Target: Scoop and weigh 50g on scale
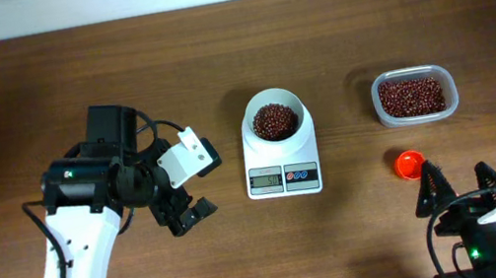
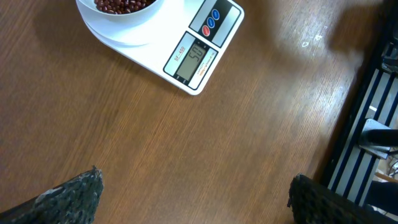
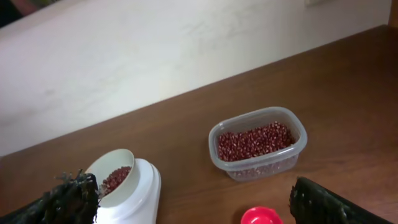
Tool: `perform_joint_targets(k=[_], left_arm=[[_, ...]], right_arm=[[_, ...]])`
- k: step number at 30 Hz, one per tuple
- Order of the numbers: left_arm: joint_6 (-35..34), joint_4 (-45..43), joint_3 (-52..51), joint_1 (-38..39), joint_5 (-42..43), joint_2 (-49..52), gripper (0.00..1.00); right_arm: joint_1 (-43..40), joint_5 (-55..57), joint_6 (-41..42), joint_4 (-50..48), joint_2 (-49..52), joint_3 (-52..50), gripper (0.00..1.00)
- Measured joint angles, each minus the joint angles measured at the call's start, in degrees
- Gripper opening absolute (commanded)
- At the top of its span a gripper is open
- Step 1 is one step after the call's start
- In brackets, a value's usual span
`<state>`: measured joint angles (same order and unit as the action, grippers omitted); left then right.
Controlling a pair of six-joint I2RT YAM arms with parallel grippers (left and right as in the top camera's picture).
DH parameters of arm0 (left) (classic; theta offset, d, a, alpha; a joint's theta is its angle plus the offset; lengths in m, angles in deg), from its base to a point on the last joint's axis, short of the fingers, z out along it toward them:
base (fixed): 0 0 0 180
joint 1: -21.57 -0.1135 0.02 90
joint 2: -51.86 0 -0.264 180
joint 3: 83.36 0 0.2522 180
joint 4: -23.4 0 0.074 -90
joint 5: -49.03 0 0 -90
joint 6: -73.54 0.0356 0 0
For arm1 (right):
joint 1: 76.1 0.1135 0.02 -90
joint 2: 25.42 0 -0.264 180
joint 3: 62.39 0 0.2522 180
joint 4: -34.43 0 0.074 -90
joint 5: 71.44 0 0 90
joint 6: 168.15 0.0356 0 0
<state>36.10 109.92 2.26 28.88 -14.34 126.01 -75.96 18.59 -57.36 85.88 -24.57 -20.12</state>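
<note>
Nearest, at the bottom right of the overhead view, the right arm is folded low, with most of it cut off by the frame edge. Only its wrist shows. The right gripper [image 1: 457, 182] points up the frame with its two dark fingers [image 3: 328, 205] spread wide and nothing between them. Its wrist camera looks out level across the table [image 1: 39, 82].

Just beyond its left fingertip lies the orange-red scoop [image 1: 409, 163], bowl up on the wood. In the right wrist view it sits at the bottom edge, between the fingers and apart from both.

The left arm's white link rises from the lower left corner to a black joint at middle left. There the wrist turns right and down the frame. The left gripper [image 1: 190, 216] hangs over bare wood left of centre, jaws wide and gripping nothing. Its fingers [image 2: 71, 198] sit in the two lower corners of the left wrist view.

Further in, at the centre, stands the scale [image 1: 279, 154], well apart from both grippers. Its display faces the near edge and reads what looks like 50. The white bowl [image 1: 274, 115] on it holds a small heap of beans [image 1: 274, 122].

To the upper right, the clear tub [image 1: 414, 97] holds many more of the same grains. Beyond the table's far edge is a pale wall [image 3: 155, 56].
</note>
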Motion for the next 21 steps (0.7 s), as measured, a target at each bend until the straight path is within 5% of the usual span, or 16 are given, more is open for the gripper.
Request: perform_joint_targets(k=[7,21], left_arm=[[0.0,0.0,0.0,0.0,0.0,0.0,0.99],[0.0,0.0,0.0,0.0,0.0,0.0,0.99]], right_arm=[[0.0,0.2,0.0,-1.0,0.0,-0.9,0.99],[0.0,1.5,0.0,-19.9,0.0,-16.2,0.99]])
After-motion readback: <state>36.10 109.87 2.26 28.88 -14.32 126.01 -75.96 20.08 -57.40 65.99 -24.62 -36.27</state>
